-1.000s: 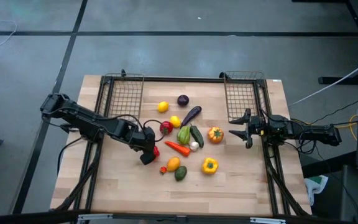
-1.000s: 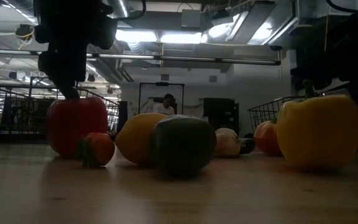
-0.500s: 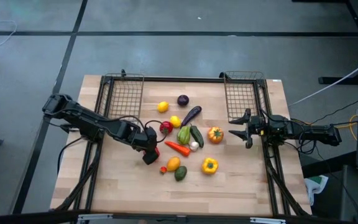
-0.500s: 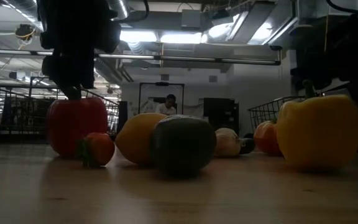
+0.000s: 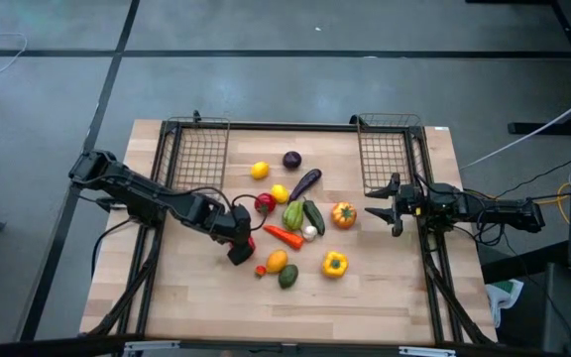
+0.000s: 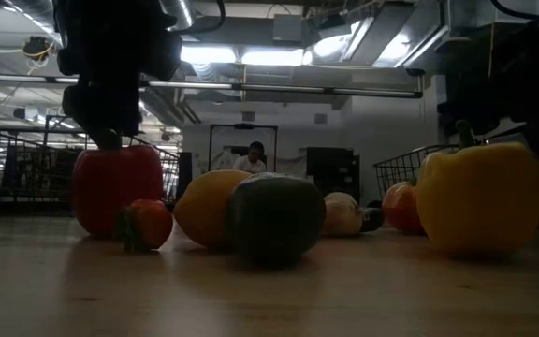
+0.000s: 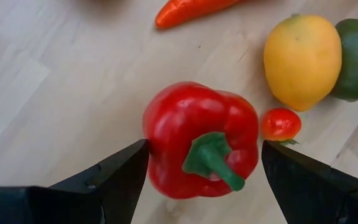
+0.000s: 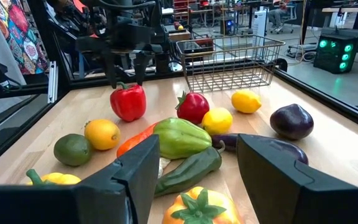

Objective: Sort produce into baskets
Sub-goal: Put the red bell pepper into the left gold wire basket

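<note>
A red pepper (image 7: 201, 140) stands upright on the wooden table, green stem up; it also shows in the high view (image 5: 251, 241). My left gripper (image 5: 238, 248) is open just above it, one finger on either side (image 8: 129, 70). My right gripper (image 5: 380, 213) is open and empty at the table's right, in front of the right wire basket (image 5: 390, 149). The left wire basket (image 5: 198, 149) stands at the far left. Loose produce lies mid-table: tiny tomato (image 7: 280, 124), orange-yellow fruit (image 7: 302, 60), carrot (image 5: 284, 236), yellow pepper (image 5: 334, 264), orange pepper (image 5: 343, 214).
More produce lies between the baskets: a green pepper (image 5: 292, 214), cucumber (image 5: 313, 216), long eggplant (image 5: 304, 182), round purple piece (image 5: 291, 159), two lemons (image 5: 259, 170); a dark green avocado (image 5: 287, 277) lies beside the orange-yellow fruit. Bare wood lies along the near edge. A person shows far back in the room (image 6: 251, 159).
My left gripper has shifted a little toward the table's right and near edges, over the red pepper. The pepper and the other produce have stayed in place.
</note>
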Controlling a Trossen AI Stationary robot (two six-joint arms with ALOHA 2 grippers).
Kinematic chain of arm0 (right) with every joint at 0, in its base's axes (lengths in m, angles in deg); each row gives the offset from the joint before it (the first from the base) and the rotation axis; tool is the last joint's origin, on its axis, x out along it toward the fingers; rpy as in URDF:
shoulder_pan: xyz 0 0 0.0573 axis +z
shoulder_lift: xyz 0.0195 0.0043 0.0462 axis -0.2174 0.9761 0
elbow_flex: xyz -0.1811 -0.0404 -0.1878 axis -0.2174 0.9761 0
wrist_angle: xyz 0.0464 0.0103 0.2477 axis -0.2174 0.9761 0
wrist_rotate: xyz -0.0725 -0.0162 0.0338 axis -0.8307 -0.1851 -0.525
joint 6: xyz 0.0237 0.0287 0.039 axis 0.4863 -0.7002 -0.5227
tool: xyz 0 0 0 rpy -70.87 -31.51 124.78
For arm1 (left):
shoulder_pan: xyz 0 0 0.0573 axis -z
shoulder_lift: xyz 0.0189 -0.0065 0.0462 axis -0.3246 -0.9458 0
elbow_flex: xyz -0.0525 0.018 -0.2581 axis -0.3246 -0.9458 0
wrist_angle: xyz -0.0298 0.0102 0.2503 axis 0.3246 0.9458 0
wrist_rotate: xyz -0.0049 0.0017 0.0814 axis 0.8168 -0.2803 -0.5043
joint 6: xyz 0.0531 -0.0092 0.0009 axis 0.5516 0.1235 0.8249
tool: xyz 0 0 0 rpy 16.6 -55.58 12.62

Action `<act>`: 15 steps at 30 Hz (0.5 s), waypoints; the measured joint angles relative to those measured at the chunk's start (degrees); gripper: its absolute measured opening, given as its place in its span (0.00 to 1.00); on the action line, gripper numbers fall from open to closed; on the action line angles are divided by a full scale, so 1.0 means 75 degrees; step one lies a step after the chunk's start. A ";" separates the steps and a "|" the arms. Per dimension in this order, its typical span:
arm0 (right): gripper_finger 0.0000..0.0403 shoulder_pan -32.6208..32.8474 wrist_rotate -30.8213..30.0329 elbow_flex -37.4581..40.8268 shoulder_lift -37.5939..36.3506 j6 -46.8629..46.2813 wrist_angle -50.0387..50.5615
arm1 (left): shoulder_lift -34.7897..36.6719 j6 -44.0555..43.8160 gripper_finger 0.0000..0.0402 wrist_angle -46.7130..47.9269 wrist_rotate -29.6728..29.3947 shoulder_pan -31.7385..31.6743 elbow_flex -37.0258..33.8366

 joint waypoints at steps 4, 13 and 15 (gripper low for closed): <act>0.53 0.0000 0.0006 -0.0003 0.0000 0.0002 0.0000 | 0.0000 -0.0191 0.76 0.0003 -0.0001 0.0089 0.0000; 0.53 -0.0002 0.0009 0.0000 0.0000 0.0000 0.0003 | -0.0063 -0.0328 0.76 0.0005 -0.0004 0.0175 0.0000; 0.53 0.0000 0.0012 -0.0001 -0.0001 0.0000 0.0003 | -0.0146 -0.0328 0.76 0.0022 -0.0002 0.0175 0.0000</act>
